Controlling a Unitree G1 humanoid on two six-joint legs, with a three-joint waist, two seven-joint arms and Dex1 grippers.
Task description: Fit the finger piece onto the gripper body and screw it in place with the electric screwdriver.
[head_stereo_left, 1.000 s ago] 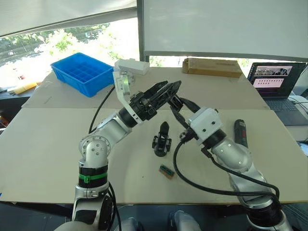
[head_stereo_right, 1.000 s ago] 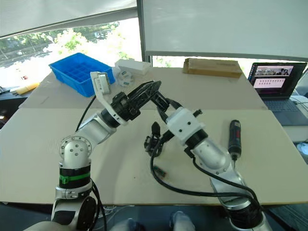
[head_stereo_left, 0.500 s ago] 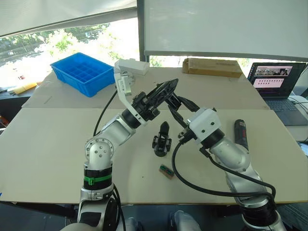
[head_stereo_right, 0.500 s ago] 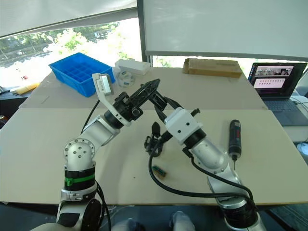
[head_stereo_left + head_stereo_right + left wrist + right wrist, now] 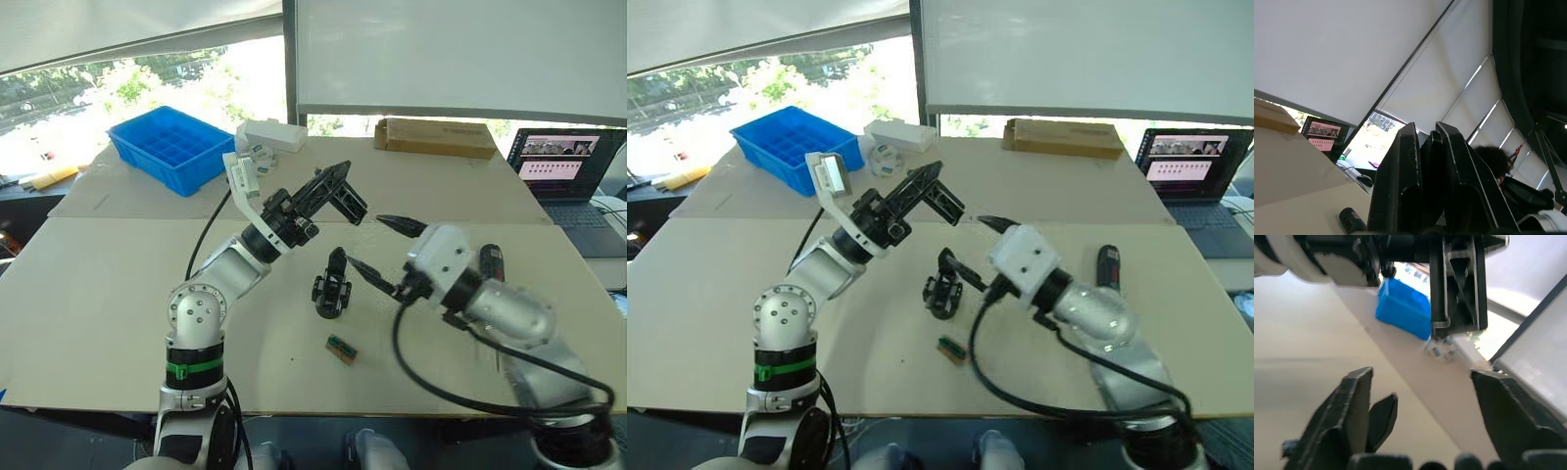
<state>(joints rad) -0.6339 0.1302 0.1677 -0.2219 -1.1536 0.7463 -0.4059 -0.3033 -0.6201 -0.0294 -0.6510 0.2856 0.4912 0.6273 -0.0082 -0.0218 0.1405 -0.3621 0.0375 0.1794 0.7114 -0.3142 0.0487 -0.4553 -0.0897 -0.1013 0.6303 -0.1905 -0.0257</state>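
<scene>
a wide beige tabletop [image 5: 88, 294] with a seam across it sits before large windows [image 5: 118, 88], where bright daylight and green trees show beneath white roller blinds [image 5: 451, 49]. a dark window post [image 5: 289, 59] stands between the blinds. on the far side of the tabletop are a blue compartment bin [image 5: 168, 147], a small white box [image 5: 270, 135] and a flat cardboard box [image 5: 432, 137]. an open laptop [image 5: 568, 166] with a lit screen sits at the far edge.
</scene>
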